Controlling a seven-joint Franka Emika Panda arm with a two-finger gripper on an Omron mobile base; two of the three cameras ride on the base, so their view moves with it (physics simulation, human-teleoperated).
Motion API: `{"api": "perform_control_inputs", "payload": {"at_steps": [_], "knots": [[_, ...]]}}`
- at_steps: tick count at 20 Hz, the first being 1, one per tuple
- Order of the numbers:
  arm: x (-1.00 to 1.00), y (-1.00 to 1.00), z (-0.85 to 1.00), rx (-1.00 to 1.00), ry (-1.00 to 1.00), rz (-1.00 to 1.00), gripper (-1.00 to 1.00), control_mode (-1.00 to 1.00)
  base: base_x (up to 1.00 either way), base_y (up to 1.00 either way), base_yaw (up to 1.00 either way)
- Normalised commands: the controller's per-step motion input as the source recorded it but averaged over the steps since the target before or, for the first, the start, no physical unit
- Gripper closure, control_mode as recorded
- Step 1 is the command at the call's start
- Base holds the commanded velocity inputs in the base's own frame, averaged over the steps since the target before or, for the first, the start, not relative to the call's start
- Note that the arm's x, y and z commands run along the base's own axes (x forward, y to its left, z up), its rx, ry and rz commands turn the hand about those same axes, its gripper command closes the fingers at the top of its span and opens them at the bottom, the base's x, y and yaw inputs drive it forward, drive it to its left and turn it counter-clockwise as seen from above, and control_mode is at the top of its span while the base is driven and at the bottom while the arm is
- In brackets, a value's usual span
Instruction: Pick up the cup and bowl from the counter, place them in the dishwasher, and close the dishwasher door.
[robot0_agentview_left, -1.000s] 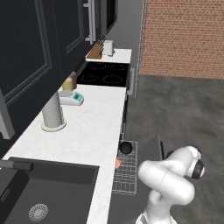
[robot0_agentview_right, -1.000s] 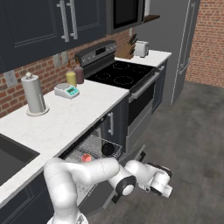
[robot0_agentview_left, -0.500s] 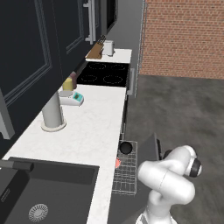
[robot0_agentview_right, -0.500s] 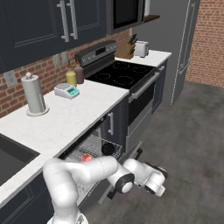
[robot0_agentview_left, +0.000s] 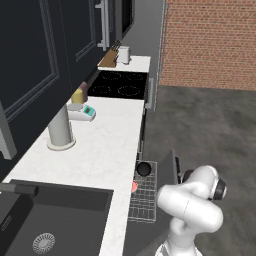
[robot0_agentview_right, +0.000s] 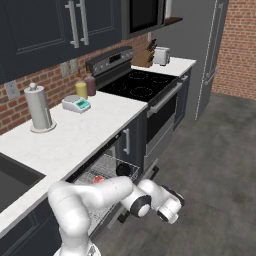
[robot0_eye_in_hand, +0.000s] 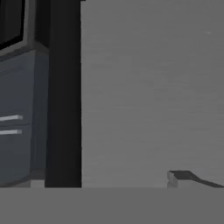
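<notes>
Left base view?
— Black bowl (robot0_agentview_left: 144, 169) and cup (robot0_agentview_left: 134, 186) sit in the dishwasher rack (robot0_agentview_left: 143, 200), below the worktop (robot0_agentview_left: 95, 150) edge.
— Gripper?
— Spread wide, holding nothing.

A tall grey paper-towel cylinder (robot0_agentview_left: 60, 129) on a round base is standing near the back edge of the worktop, between the sink and the cooktop. Just beyond it a small white and teal kitchen scale (robot0_agentview_left: 83, 112) is lying, with a yellow bottle (robot0_agentview_right: 81, 89) and a dark red-brown bottle (robot0_agentview_right: 91, 85) standing behind it against the brick wall. The black cooktop (robot0_agentview_left: 119, 84) is sitting further along. At the far corner a wooden knife block (robot0_agentview_right: 148, 56) and a white toaster (robot0_agentview_right: 161, 55) are resting. The dark sink basin (robot0_agentview_left: 47, 225) is occupying the near end.
</notes>
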Motion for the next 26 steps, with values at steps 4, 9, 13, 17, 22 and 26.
{"api": "perform_control_inputs", "payload": {"at_steps": [4, 9, 13, 17, 22, 26], "knots": [[0.0, 1.0, -0.24, 0.18, 0.0, 0.0, -1.0, -1.0, 0.0, 0.0, 0.0], [0.05, 1.0, -0.2, 0.13, 0.02, 0.0, -1.0, -1.0, 0.0, 0.0, 0.0], [0.05, 1.0, -0.01, 0.01, 0.03, 0.0, -1.0, -1.0, 0.0, 0.0, 0.0], [0.05, 1.0, 0.0, -0.1, 0.05, 0.0, -1.0, -1.0, 0.0, 0.0, 0.0], [0.04, 1.0, 0.0, -0.12, 0.0, -0.04, -1.0, -1.0, 0.0, 0.0, 0.0], [0.0, 1.0, -0.08, -0.04, -0.03, -0.05, -1.0, -1.0, 0.0, 0.0, 0.0]]}}
